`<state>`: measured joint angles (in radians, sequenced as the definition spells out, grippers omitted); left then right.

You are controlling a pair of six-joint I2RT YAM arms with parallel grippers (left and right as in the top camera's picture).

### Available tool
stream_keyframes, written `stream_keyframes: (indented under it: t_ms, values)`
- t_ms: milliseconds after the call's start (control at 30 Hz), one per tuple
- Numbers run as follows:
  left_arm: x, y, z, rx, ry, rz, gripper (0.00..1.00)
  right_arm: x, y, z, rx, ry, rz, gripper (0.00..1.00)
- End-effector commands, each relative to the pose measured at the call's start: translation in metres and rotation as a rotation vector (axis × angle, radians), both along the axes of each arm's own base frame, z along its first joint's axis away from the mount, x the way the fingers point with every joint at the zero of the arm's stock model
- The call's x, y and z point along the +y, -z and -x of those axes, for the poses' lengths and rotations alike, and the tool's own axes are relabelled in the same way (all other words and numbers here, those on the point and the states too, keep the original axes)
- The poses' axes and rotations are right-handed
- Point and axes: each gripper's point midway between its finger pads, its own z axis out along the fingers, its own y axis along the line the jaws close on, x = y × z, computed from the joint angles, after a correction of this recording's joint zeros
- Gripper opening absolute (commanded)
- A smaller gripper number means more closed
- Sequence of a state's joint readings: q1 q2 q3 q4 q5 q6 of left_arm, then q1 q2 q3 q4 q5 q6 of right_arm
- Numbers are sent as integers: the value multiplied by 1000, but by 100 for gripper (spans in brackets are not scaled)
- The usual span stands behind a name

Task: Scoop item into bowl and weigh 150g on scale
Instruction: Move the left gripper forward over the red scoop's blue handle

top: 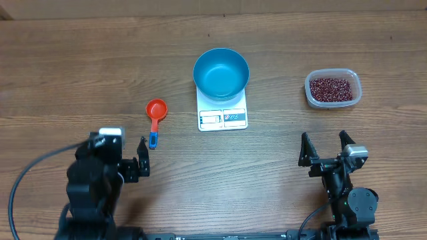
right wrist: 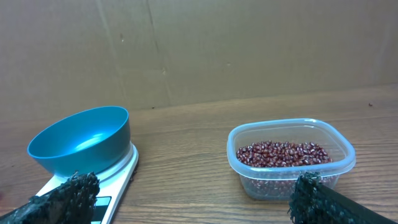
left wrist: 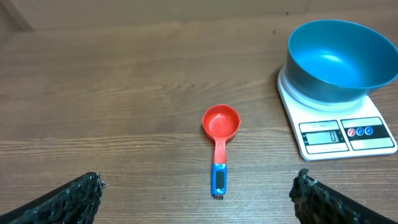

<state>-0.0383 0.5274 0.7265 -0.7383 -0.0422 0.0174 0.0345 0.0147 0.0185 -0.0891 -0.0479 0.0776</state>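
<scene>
Many small maroon beans (top: 330, 87) lie heaped in a clear plastic tub (top: 307, 91) at the right of the table (top: 67, 67), well apart from the empty blue bowl (top: 221, 73), which sits on the white scale (top: 223, 119) at the centre. A red scoop (top: 156, 110) with a blue-tipped handle lies left of the scale, just ahead of the left gripper (left wrist: 198, 186), whose jaws stand fully apart and hold nothing. The right gripper (top: 324, 141) faces the tub, equally wide and empty. No scooping has begun, I judge. The thin handle lies flat on the wood, so a pinch may slip or skid it away. A loaded scoop crossing from tub to bowl could shed beans, and a knock on the bowl could upset the reading. No brand is legible. The scale's display and red and blue button marks are too small to read with confidence.
</scene>
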Motion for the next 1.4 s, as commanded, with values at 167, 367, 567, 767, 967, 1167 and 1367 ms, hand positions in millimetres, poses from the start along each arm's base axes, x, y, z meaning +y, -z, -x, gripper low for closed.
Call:
stream_keyframes:
  t_ms: [167, 367, 567, 767, 967, 1167, 1367]
  values:
    - [2, -10, -17, 147, -11, -14, 100, 1, 1, 0, -8, -2, -5, 100]
    - [2, -7, -27, 275, -11, -16, 100, 1, 1, 0, -8, -2, -5, 100]
    - [1, 2, -40, 406, -6, -23, 100, 1, 1, 0, -8, -2, -5, 100]
    - [-2, 9, -55, 515, 15, -24, 100, 1, 1, 0, -8, -2, -5, 100]
    - [-5, 13, -69, 601, 55, -42, 100, 1, 1, 0, -8, -2, -5, 100]
    - [-9, 18, -85, 675, 87, -45, 99, 1, 1, 0, -8, -2, -5, 100]
    - [-8, 33, -97, 718, 113, -69, 100, 1, 1, 0, -8, -2, -5, 100]
